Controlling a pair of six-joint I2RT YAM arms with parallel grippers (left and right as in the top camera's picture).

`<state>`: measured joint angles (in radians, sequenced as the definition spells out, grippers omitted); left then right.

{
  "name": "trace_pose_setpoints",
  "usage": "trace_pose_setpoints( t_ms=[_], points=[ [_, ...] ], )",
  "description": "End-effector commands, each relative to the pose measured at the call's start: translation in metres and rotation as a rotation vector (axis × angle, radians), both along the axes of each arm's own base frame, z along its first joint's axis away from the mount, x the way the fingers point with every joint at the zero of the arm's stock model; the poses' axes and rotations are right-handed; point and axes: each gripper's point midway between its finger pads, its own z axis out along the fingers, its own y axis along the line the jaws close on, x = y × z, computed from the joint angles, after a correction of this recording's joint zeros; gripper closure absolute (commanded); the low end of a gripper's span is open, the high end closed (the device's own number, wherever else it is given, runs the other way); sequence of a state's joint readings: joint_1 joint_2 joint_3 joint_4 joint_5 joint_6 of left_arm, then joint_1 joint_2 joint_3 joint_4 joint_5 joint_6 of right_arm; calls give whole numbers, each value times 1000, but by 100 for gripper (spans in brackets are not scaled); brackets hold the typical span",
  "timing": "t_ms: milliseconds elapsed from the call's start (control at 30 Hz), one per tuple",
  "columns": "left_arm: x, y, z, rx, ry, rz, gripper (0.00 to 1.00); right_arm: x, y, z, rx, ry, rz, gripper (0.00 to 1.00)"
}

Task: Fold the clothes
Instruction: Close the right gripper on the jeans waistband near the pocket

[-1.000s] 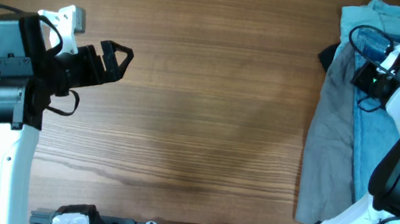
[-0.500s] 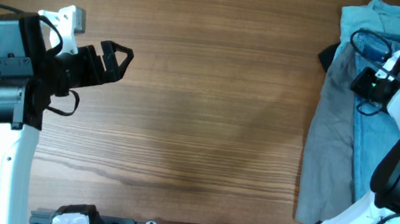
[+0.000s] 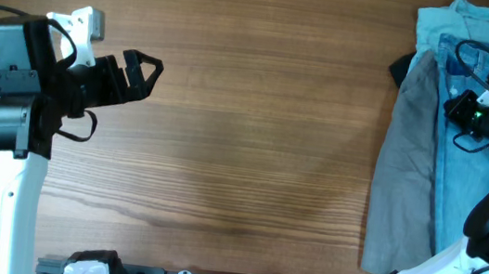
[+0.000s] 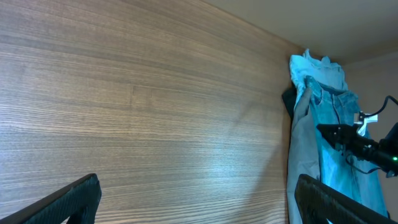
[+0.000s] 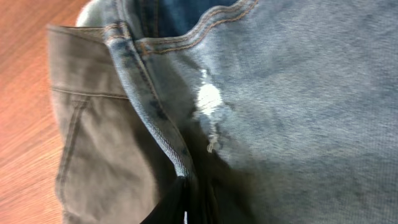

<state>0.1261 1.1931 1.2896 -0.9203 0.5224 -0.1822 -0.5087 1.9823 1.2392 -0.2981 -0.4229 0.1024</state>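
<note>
Even, soft overhead light; table [image 3: 257,110] shows a pale sheen in the left wrist view, shadows faint. Overhead pic is sharp. Right wrist view is v. close, jeans [image 5: 298,93] slightly soft, dark shadow btm centre.

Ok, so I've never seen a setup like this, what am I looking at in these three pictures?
Two robot arms at a wooden table. One picture looks down from above; the other two come from cameras on the wrists. The left gripper is open, holding nothing. Clothes lie at the right: light blue jeans, grey trousers beside them, a pale teal shirt at the far end. The right gripper sits at the jeans' edge; whether it grips yet is unclear.
</note>
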Motion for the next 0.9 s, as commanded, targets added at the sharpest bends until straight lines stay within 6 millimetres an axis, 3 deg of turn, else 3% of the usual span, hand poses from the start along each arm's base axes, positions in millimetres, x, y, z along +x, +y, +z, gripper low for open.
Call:
trace_pose_setpoints(
  t_ms=[0, 100, 200, 367, 433, 533, 633, 867],
  points=[
    [1, -4, 9, -14, -18, -9, 0, 5, 16, -5, 36, 1, 46, 74],
    [1, -4, 9, -14, -18, -9, 0, 1, 16, -15, -44, 74, 24, 74],
    [0, -4, 8, -14, -18, -9, 0, -4, 13, -22, -132, 141, -20, 93],
    [0, -4, 9, -15, -18, -10, 0, -4, -8, -17, -120, 140, -171, 94],
    [1, -4, 9, -14, -18, -9, 0, -5, -15, -7, -123, 117, -177, 96],
    [1, -4, 9, -15, -19, -10, 0, 6, 1, 27, -140, -22, 55, 96],
    [1, -4, 9, -14, -19, -9, 0, 12, -3, 55, -165, -97, 50, 94],
    [1, -4, 9, -15, -19, -10, 0, 20, 6, 59, -109, -109, -13, 96]
  ],
)
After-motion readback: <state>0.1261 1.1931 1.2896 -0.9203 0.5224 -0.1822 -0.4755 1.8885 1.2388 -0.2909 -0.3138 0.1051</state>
